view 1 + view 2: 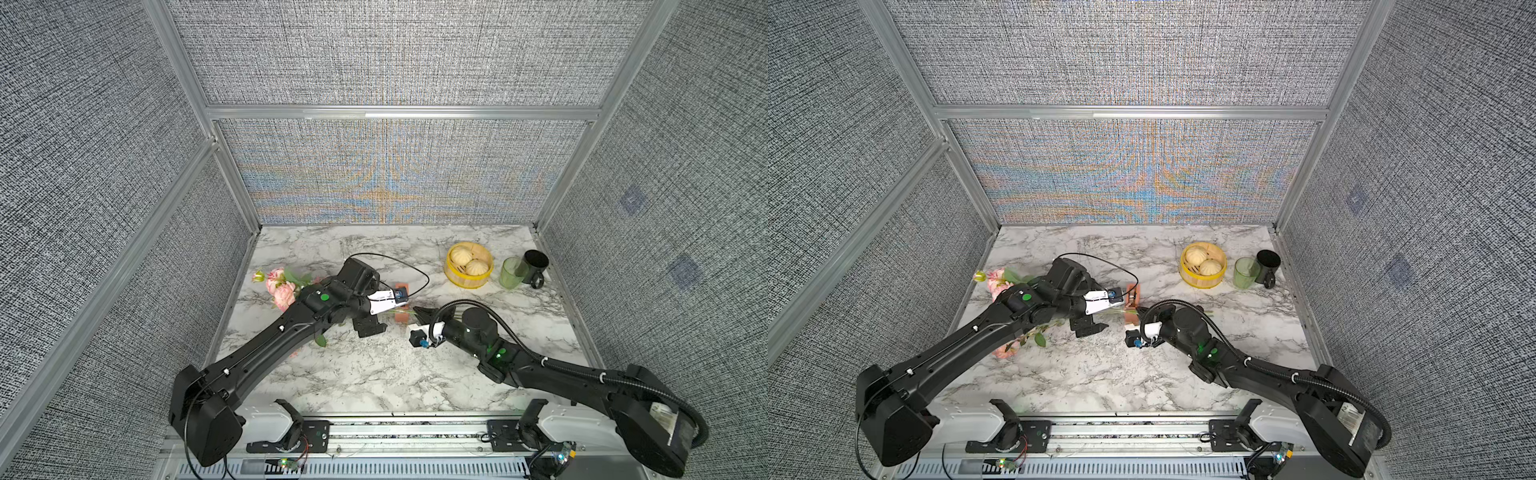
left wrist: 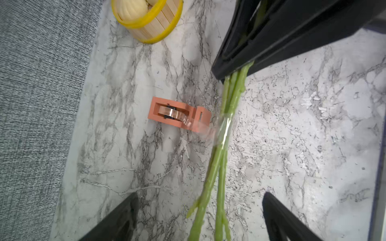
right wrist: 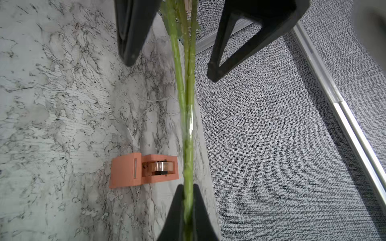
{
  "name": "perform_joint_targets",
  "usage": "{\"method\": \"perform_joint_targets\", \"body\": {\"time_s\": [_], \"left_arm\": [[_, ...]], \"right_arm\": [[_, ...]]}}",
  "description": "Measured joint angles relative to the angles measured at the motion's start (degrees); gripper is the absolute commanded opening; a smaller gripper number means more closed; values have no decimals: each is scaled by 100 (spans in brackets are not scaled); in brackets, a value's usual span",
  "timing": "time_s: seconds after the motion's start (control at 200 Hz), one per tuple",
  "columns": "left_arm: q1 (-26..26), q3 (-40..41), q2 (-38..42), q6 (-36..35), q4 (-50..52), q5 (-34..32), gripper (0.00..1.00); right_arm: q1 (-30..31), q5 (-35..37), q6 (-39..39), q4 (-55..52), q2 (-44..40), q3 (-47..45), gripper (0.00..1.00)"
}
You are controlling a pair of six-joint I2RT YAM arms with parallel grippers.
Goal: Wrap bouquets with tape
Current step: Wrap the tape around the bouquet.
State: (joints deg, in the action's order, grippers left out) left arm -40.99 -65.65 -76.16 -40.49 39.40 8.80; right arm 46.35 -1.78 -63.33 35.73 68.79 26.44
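Two black arms reach in from the near edge and meet mid-table. The left arm stretches diagonally over the bouquet [image 1: 282,291], whose pink roses show at the left. The left gripper [image 2: 200,195] stands wide, its tapered fingers either side of the stems [image 2: 219,164] without touching. The right arm bends at the elbow, and the right gripper [image 3: 187,186] pinches the thin, knobbly green stems. The boxy salmon tape dispenser [image 2: 154,111] sits on the marble table [image 1: 374,374] just beside them, a glossy clear strip [image 2: 206,131] running to the stems.
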Motion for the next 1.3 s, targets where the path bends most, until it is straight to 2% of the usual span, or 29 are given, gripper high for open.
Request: {"method": "perform_joint_targets", "body": {"time_s": [0.13, 0.19, 0.295, 0.37, 0.475, 0.605, 0.736, 0.926, 1.161, 1.301], "left_arm": [[26, -46, -138, -2, 142, 37, 75], [31, -28, -162, -2, 140, 68, 68], [37, 31, -212, 0, 153, 83, 47], [42, 46, -227, 28, 184, 83, 24], [22, 85, -181, 48, 271, 245, 11], [24, 319, -24, 22, 260, 522, 4], [22, 763, 105, 2, 4, 831, 0], [7, 1307, 87, 24, -166, 1058, 0], [-105, 1467, -352, 20, -391, 1093, 0], [-168, 1469, -686, -22, -413, 1115, 0]], "right_arm": [[68, 129, -212, 238, -48, -101, 0], [125, 157, -319, 348, -50, -190, 0], [225, 328, -507, 361, -153, -258, 0], [304, 426, -605, 361, -264, -273, 0], [426, 612, -638, 247, -409, -345, 0], [542, 603, -208, -706, -767, -127, 0], [566, 221, 723, -1878, -1019, 98, 26], [568, -579, 2288, -2955, -1134, 203, 48], [496, -2260, 4424, -3722, -1561, 601, 55], [190, -2712, 5875, -3773, -1954, 498, 57]]}}
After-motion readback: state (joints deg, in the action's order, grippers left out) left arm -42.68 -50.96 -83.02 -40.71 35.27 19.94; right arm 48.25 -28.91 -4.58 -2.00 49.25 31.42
